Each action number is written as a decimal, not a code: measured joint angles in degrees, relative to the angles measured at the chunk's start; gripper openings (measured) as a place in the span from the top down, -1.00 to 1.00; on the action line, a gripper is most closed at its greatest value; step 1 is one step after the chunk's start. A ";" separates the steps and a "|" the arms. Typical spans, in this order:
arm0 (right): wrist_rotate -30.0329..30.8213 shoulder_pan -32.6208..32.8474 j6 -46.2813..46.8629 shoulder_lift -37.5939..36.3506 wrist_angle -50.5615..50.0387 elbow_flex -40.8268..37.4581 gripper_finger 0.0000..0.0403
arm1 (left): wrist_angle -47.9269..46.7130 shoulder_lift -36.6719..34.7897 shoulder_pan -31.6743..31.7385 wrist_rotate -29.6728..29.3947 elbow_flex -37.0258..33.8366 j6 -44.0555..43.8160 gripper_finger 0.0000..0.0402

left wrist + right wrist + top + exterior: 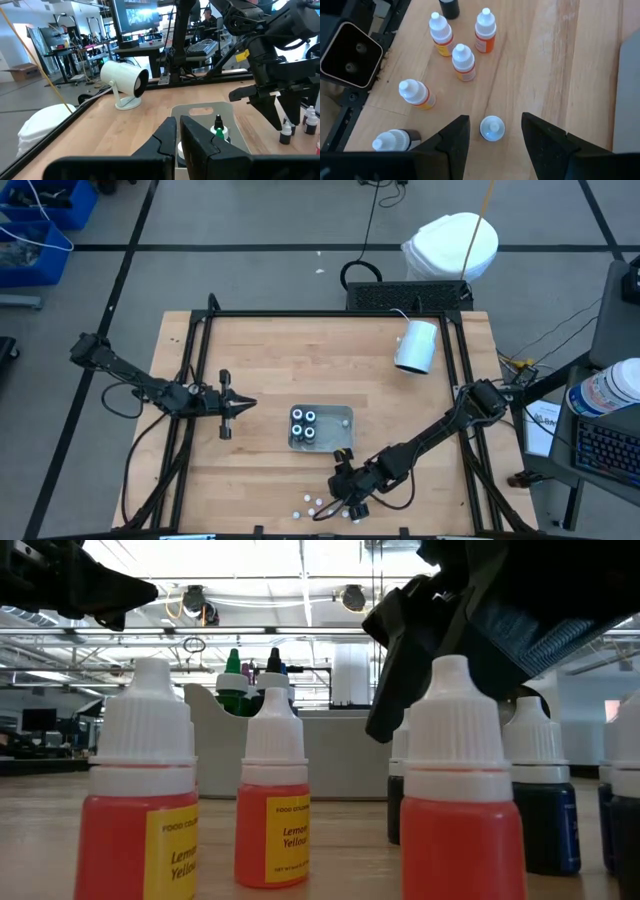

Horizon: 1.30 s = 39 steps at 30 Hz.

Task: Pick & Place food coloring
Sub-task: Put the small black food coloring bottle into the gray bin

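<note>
The right end effector [492, 132] hangs low over the near edge of the desk [270, 360], just in front of the grey tray [342, 418], with its fingers [455, 137] spread apart and nothing held between them. Directly beneath the gap stands one food coloring bottle [492, 128], seen cap-on, upright and not touched by either finger.

The left end effector [240, 406] hovers above the desk to the left of the tray, pointing toward it — its fingers [167, 140] are drawn nearly together with only a thin slit between them, and they grip nothing.

Inside the tray, four dark bottles [303, 425] stand upright in a tight square at the tray's left end; the left wrist view shows one of them with a green top [218, 131]. The rest of the tray floor is bare except for a small pale object near the right end.

In front of the tray, by the right end effector, the loose bottles cluster near the desk edge. The right wrist view shows seven there: four orange-bodied ones with white caps [463, 62], a dark one standing beside them [395, 140], another dark one at the far side [449, 7], and the one under the fingers. The low view shows labels reading Lemon Yellow [292, 830].

A white cylindrical lamp-like device [417, 346] sits behind the tray, toward the right.
</note>
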 joint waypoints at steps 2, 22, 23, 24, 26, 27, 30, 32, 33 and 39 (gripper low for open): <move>0.00 0.20 0.34 0.00 -0.03 0.00 0.16 | -0.13 -0.02 0.00 -0.01 0.00 0.02 0.84; -0.04 0.26 -0.46 1.42 0.69 -0.04 0.26 | -1.57 -0.02 0.02 -0.04 0.00 0.02 0.84; -0.04 0.26 -0.17 1.42 0.65 -0.04 0.31 | -1.57 0.00 0.02 -0.04 0.00 0.02 0.84; -0.04 0.22 -0.13 1.42 0.64 -0.04 0.36 | -1.57 0.00 0.02 -0.04 0.00 0.02 0.84; -0.04 0.22 -0.13 1.42 0.82 -0.02 0.49 | -1.55 0.00 0.02 -0.04 0.00 0.02 0.84; -0.04 0.20 -0.13 1.42 0.87 -0.02 0.56 | -1.57 0.00 0.02 -0.04 0.00 0.02 0.84; -0.04 0.20 -0.57 1.42 0.89 -0.02 0.74 | -1.55 0.00 0.02 -0.04 0.00 0.17 0.84; -0.09 0.20 -1.45 1.42 0.98 -0.02 0.79 | -1.55 -0.01 0.02 -0.04 0.00 0.29 0.84; -0.11 0.20 -1.79 1.42 1.00 -0.02 0.79 | -1.55 -0.01 0.02 -0.04 0.00 0.35 0.84; -0.24 -0.53 -1.97 -0.99 0.55 -0.04 0.77 | -1.55 0.00 0.02 -0.04 0.00 0.22 0.84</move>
